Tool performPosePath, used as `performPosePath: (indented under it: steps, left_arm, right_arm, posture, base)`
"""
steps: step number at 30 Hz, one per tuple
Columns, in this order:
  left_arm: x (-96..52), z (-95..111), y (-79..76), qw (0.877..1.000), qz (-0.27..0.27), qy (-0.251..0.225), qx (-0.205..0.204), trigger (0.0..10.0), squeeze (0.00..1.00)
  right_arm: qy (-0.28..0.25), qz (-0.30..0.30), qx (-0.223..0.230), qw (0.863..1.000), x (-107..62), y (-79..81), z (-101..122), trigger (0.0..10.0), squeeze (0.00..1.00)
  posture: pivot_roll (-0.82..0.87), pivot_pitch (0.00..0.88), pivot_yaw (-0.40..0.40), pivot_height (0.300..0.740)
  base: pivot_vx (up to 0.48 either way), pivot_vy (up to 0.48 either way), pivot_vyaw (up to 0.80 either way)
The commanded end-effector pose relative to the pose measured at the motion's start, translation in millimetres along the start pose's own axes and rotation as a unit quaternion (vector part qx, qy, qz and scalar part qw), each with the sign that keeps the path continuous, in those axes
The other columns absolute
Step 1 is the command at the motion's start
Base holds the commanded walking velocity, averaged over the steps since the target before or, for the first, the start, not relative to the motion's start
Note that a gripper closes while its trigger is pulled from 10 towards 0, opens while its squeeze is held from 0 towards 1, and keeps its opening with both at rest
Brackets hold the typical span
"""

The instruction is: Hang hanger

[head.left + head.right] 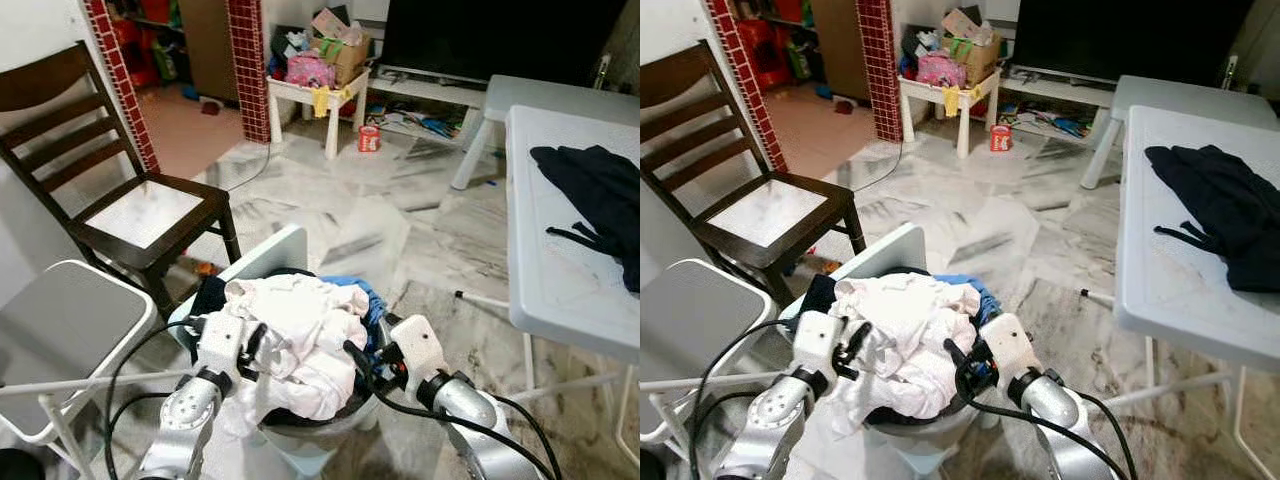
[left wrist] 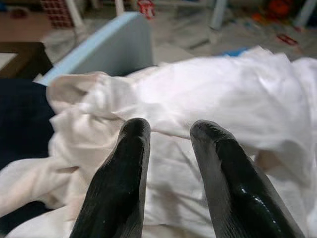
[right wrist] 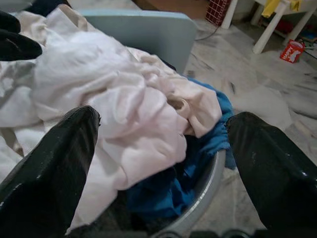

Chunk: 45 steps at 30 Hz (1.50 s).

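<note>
The left gripper (image 2: pixel 168 136) and right gripper (image 3: pixel 163 124), both with fingers spread, flank a white garment (image 1: pixel 300 330) heaped over blue cloth (image 3: pixel 198 158) in a laundry basket (image 3: pixel 203 198). No hanger can be made out. Beyond stand a wooden chair (image 1: pixel 110 190) and a table (image 1: pixel 560 270) bearing dark clothing (image 1: pixel 600 200).
</note>
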<state>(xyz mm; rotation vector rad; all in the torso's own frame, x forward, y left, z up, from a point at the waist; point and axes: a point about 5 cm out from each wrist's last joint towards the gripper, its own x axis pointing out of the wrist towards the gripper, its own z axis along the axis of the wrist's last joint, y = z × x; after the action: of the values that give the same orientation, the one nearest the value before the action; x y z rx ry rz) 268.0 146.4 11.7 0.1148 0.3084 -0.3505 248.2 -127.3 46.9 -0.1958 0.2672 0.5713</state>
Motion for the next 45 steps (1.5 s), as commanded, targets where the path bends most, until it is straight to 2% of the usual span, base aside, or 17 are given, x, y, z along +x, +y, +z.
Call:
performPosePath:
  steps: [1,8,11,12,13,18,24,30,32,33,34,35,36,39,41,45]
  left_arm:
    - [1.3,-2.3,1.8,1.000,-0.009,0.008,0.010,10.0,0.00]
    - [20.6,-1.0,-5.6,0.998,-0.043,0.043,0.027,10.0,0.00]
    - [23.4,-0.2,-7.7,0.997,-0.051,0.046,0.037,10.0,0.00]
    - [25.7,0.1,-11.0,0.996,-0.064,0.052,0.042,3.3,0.00]
    - [26.5,0.1,-12.4,0.995,-0.071,0.053,0.040,0.0,0.00]
    - [29.5,1.2,-20.1,0.993,-0.103,0.051,0.033,0.0,0.00]
    - [29.8,1.2,-22.6,0.994,-0.105,0.042,0.006,0.0,0.00]
    - [26.9,-3.0,-21.4,0.995,-0.096,0.038,-0.008,0.0,0.00]
    - [26.9,-1.1,-16.6,0.998,-0.061,0.029,0.010,0.0,0.00]
    - [27.2,1.5,-13.0,0.999,-0.039,0.019,0.011,10.0,0.30]
    - [27.2,3.3,-10.7,1.000,-0.024,0.012,0.010,10.0,0.30]
    - [26.2,5.4,-9.5,1.000,-0.013,-0.005,-0.011,10.0,1.00]
    - [25.4,6.0,-9.7,1.000,-0.011,-0.013,-0.024,10.0,1.00]
    - [14.6,9.3,-5.4,0.997,0.032,-0.070,-0.026,10.0,1.00]
    - [3.1,9.4,-2.3,0.993,0.059,-0.101,-0.035,10.0,1.00]
    - [-9.3,11.8,-9.9,0.990,0.044,-0.130,-0.034,10.0,1.00]
  right_arm:
    - [-0.002,-0.002,-0.005,1.000,-1.8,-2.4,3.8,10.0,0.00]
    - [0.008,-0.016,-0.005,1.000,-11.1,-7.9,1.5,10.0,0.00]
    - [0.011,-0.018,-0.006,1.000,-12.9,-7.8,1.2,10.0,0.00]
    - [0.013,-0.021,-0.006,1.000,-15.1,-7.4,0.4,10.0,0.00]
    - [0.013,-0.021,-0.006,1.000,-15.9,-7.2,0.1,10.0,0.00]
    - [0.021,-0.024,-0.006,0.999,-19.5,-5.7,-4.0,10.0,0.00]
    - [0.025,-0.023,-0.006,0.999,-18.3,-4.6,-4.5,10.0,0.00]
    - [0.027,-0.011,-0.009,1.000,-13.6,-1.0,-3.6,10.0,0.00]
    - [0.026,-0.005,-0.012,1.000,-11.2,0.1,-3.2,10.0,0.00]
    - [0.026,-0.004,-0.013,1.000,-10.4,0.1,-2.7,10.0,0.00]
    - [0.025,-0.003,-0.014,1.000,-10.0,0.1,-2.5,10.0,0.00]
    - [0.025,-0.003,-0.014,1.000,-9.4,-0.5,-2.1,10.0,0.00]
    - [0.025,-0.003,-0.013,1.000,-9.0,-0.9,-2.0,10.0,0.00]
    - [0.025,-0.002,-0.015,1.000,-8.0,-1.7,-2.0,10.0,0.00]
    - [0.024,-0.002,-0.016,1.000,-7.9,-2.1,-2.0,10.0,0.00]
    - [0.026,0.001,-0.017,1.000,-7.7,-1.9,-2.9,10.0,0.00]
  posture:
    - [-0.15,0.031,-0.018,0.740]
    - [-0.20,0.039,0.003,0.740]
    - [-0.21,0.039,0.009,0.740]
    - [-0.22,0.038,0.015,0.740]
    - [-0.22,0.039,0.017,0.740]
    - [-0.23,0.038,0.026,0.740]
    - [-0.22,0.036,0.023,0.740]
    - [-0.19,0.032,0.006,0.740]
    - [-0.18,0.028,0.003,0.740]
    - [-0.18,0.029,0.003,0.740]
    - [-0.18,0.029,0.003,0.740]
    - [-0.17,0.028,-0.001,0.740]
    - [-0.17,0.028,-0.001,0.740]
    - [-0.17,0.027,-0.004,0.740]
    - [-0.16,0.026,-0.007,0.740]
    - [-0.16,0.023,-0.014,0.740]
  base:
    - [0.000,0.000,0.00]
    - [0.000,0.000,0.00]
    - [0.000,0.000,0.00]
    - [0.000,0.000,0.00]
    - [0.000,0.000,0.00]
    - [0.000,0.000,0.00]
    - [0.000,0.000,0.00]
    - [0.000,0.000,0.00]
    - [0.000,0.000,0.00]
    - [0.000,0.000,0.00]
    - [0.000,0.000,0.00]
    - [0.000,0.000,0.00]
    - [0.000,0.000,0.00]
    - [0.000,0.000,0.00]
    - [0.000,0.000,0.00]
    - [0.000,0.000,0.00]
